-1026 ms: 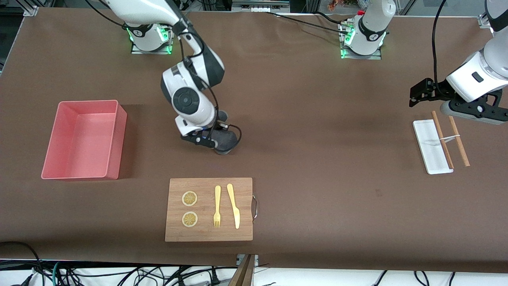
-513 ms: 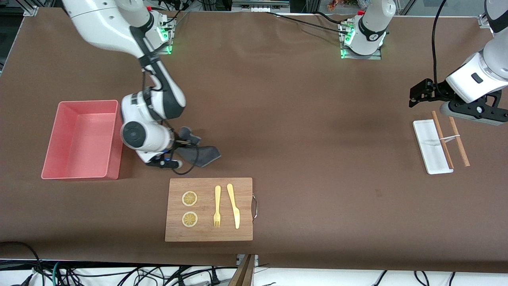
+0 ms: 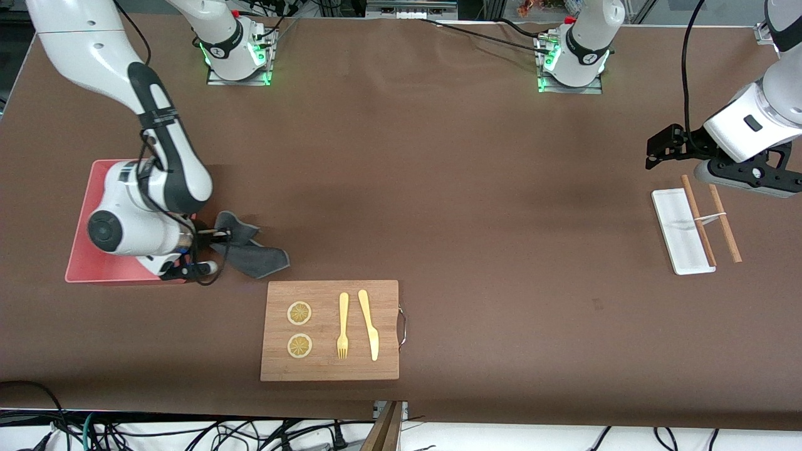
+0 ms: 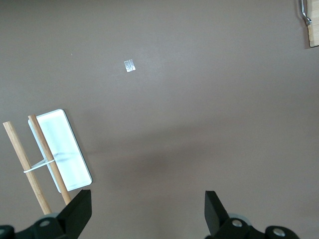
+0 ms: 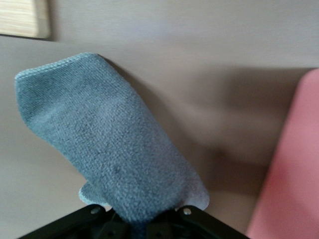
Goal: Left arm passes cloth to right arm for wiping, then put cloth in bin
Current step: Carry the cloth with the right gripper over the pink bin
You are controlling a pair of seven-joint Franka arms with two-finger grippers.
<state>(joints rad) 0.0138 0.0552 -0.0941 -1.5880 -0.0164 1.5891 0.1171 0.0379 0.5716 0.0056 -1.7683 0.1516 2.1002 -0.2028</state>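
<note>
My right gripper (image 3: 216, 235) is shut on the dark grey cloth (image 3: 250, 257), which trails from the fingers over the table beside the pink bin (image 3: 84, 247). The right arm's wrist hangs over the bin and hides much of it. In the right wrist view the cloth (image 5: 107, 149) hangs from the jaws, with the bin's pink wall (image 5: 291, 179) at the edge. My left gripper (image 3: 658, 150) is open and empty, waiting over the table at the left arm's end, above a white tray (image 3: 680, 232).
A wooden cutting board (image 3: 331, 331) with two lemon slices, a yellow fork and a knife lies near the front edge, close to the cloth. Two wooden sticks (image 3: 711, 219) run along one side of the white tray; the tray also shows in the left wrist view (image 4: 62, 149).
The right arm has swept from the table's middle toward the bin, carrying the cloth with it; its wrist now hangs over the bin. The left arm has not moved.
</note>
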